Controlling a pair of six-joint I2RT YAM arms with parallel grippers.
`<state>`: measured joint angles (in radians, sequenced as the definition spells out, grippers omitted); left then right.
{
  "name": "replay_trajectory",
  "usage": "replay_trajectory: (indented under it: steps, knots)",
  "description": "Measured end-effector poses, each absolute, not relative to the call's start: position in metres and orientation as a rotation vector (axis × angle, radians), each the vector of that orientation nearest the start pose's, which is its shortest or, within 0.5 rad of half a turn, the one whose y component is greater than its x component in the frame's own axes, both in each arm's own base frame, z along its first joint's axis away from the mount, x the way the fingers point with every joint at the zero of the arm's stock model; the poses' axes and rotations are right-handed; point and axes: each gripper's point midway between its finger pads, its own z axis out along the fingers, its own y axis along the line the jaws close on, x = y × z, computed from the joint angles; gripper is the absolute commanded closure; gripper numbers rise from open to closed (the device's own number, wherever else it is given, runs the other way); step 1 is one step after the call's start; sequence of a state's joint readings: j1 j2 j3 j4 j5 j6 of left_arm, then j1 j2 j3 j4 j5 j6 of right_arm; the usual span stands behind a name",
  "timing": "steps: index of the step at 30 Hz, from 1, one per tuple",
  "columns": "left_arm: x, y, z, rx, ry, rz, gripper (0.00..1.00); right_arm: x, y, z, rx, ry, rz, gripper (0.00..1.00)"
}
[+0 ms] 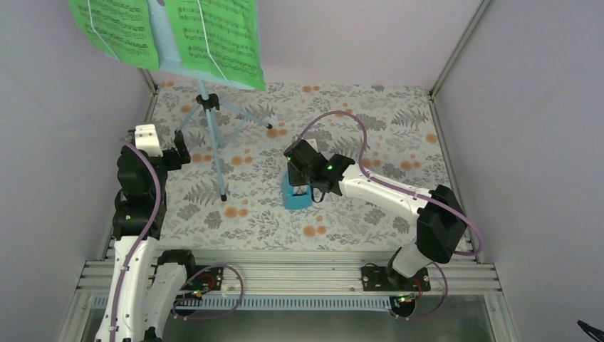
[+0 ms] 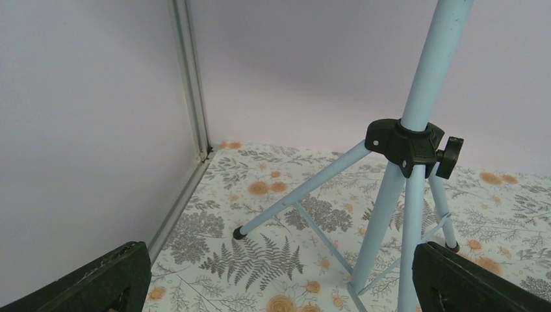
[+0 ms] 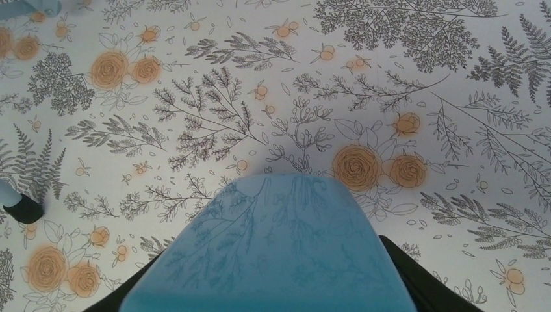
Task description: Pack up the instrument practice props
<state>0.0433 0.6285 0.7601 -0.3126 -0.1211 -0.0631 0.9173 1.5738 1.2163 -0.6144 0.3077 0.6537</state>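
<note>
Pale blue, item one: music stand (image 1: 211, 132), upright on its tripod in the upper left of the overhead frame, feet spread on the floral bench (image 1: 370, 107). Its desk runs past the top edge of that frame. In my left wrist view its pole and black hub (image 2: 406, 143), with a side knob, take up the right half.

Item two: bright green sheet-music pages (image 1: 217, 39), two spreads side by side on the stand's desk at the top left of the overhead frame. A thin pale line crosses each.

Item three: small blue metronome (image 1: 292, 198), at the centre of the overhead frame, right of the stand's nearest foot and apart from it. It fills the lower centre of my right wrist view.

Item four: my left end effector (image 1: 178, 152), left of the stand's legs in the overhead frame, spread to full width with nothing in its grasp. Its black fingers (image 2: 104, 283) sit in the bottom corners of the wrist view, and the legs stand farther off between them.

Item five: my right end effector (image 1: 305, 187), directly over the metronome and opening around it, fingers (image 3: 416, 279) beside both flanks. Whether the base is off the bench I cannot tell.
</note>
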Motion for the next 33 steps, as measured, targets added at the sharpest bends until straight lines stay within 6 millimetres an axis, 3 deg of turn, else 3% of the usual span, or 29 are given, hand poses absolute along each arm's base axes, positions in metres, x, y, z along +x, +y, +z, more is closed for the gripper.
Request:
replay_trajectory:
  steps: [4, 10, 12, 15, 18, 20, 22, 24, 27, 28, 30, 33]
  knots:
    - [0.282, 0.033, 0.315, -0.181, 1.747, 0.091, 0.0, 0.288, 0.294, 0.151, -0.203, 2.48, 0.28, 0.17]
    - [0.283, 0.033, 0.313, -0.182, 1.756, 0.092, 0.0, 0.289, 0.303, 0.164, -0.241, 2.441, 0.333, 0.01]
    - [0.283, 0.033, 0.312, -0.183, 1.757, 0.093, 0.0, 0.287, 0.307, 0.181, -0.294, 2.4, 0.38, 0.0]
    - [0.283, 0.033, 0.312, -0.184, 1.759, 0.094, 0.0, 0.286, 0.306, 0.223, -0.334, 2.299, 0.442, 0.01]
    - [0.284, 0.034, 0.312, -0.187, 1.76, 0.098, 0.0, 0.291, 0.287, 0.28, -0.305, 2.162, 0.535, 0.01]
    - [0.283, 0.035, 0.312, -0.192, 1.759, 0.104, 0.0, 0.306, 0.258, 0.308, -0.23, 2.085, 0.588, 0.01]
    - [0.282, 0.037, 0.313, -0.198, 1.752, 0.111, 0.0, 0.329, 0.216, 0.312, -0.119, 2.044, 0.581, 0.0]
    - [0.278, 0.038, 0.317, -0.203, 1.736, 0.117, 0.0, 0.346, 0.182, 0.287, -0.031, 2.072, 0.552, 0.01]
    - [0.271, 0.039, 0.323, -0.21, 1.705, 0.122, 0.0, 0.348, 0.166, 0.212, 0.015, 2.219, 0.58, 0.0]
    - [0.268, 0.04, 0.326, -0.214, 1.693, 0.125, 0.0, 0.34, 0.165, 0.176, 0.029, 2.304, 0.593, 0.04]
    - [0.266, 0.041, 0.329, -0.218, 1.681, 0.13, 0.0, 0.321, 0.166, 0.128, 0.047, 2.431, 0.621, 0.11]
    - [0.267, 0.042, 0.328, -0.221, 1.683, 0.133, 0.0, 0.295, 0.172, 0.089, 0.062, 2.531, 0.705, 0.2]
